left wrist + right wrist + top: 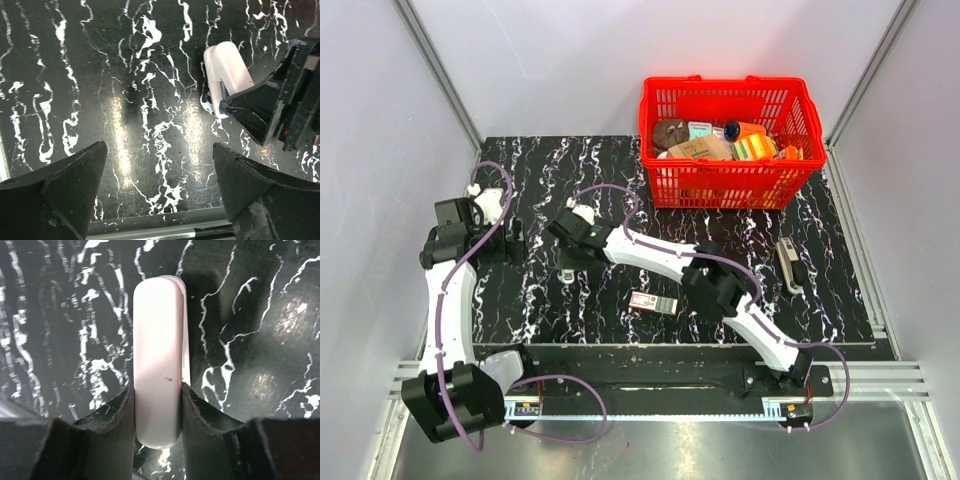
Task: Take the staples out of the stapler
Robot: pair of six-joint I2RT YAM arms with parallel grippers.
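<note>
black marbled table [550, 170]; right fingers [111, 422] clamp stapler [157, 365]; pink box [653, 303] print illegible

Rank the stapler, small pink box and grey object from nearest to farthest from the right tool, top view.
1. The stapler, gripped by the right tool.
2. The small pink box, centre front.
3. The grey object, far right.

Left gripper [159, 147] wide; right gripper [157, 390] clamped
</note>
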